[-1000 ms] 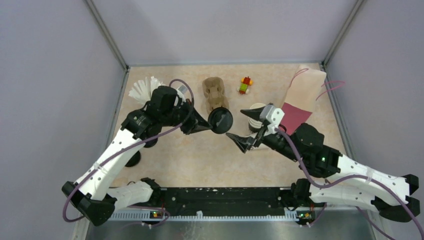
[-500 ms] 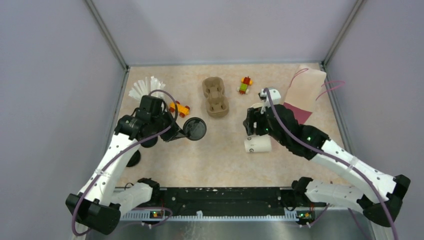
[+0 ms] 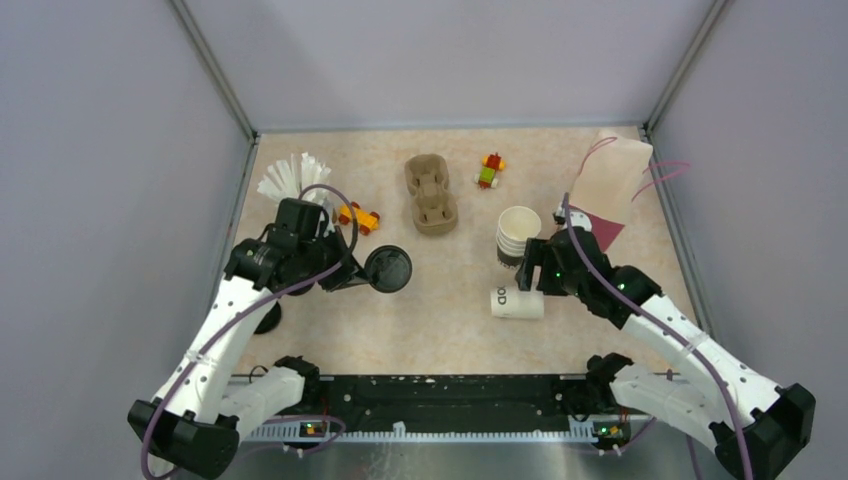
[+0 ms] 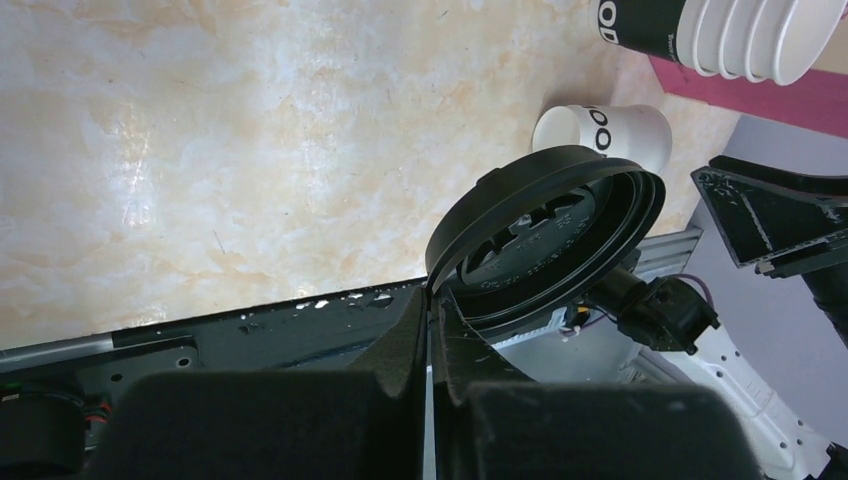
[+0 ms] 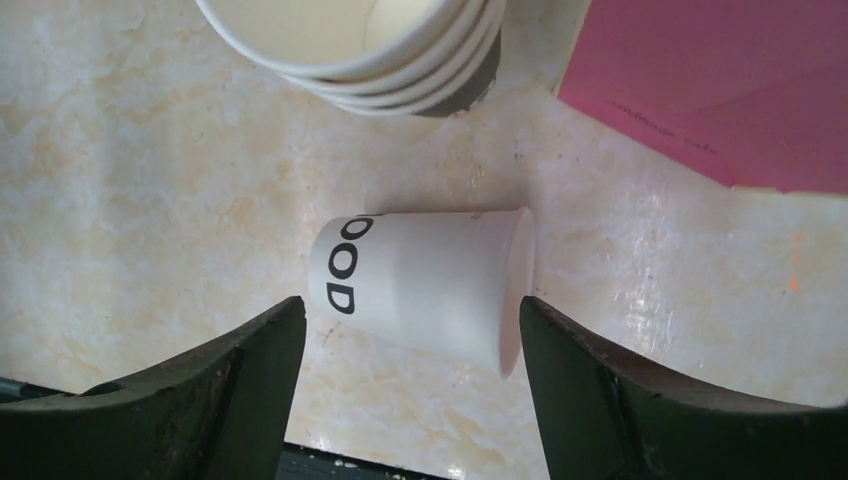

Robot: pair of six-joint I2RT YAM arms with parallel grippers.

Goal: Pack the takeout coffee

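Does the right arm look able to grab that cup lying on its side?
Probably yes: the right arm hangs over the tipped paper cup, jaws open either side, nothing between, though the fit looks tight.

You find the pulp tray [image 3: 431, 195] in the upper centre, a small toy [image 3: 490, 170] right of it, and the cup of sticks [image 3: 288, 178] at upper left. The stack of cups [image 3: 517, 235] stands right of centre; just below it a single cup [image 3: 517, 303] lies on its side. The lid [image 3: 388, 270] is left of centre, the bag [image 3: 612, 180] at upper right.
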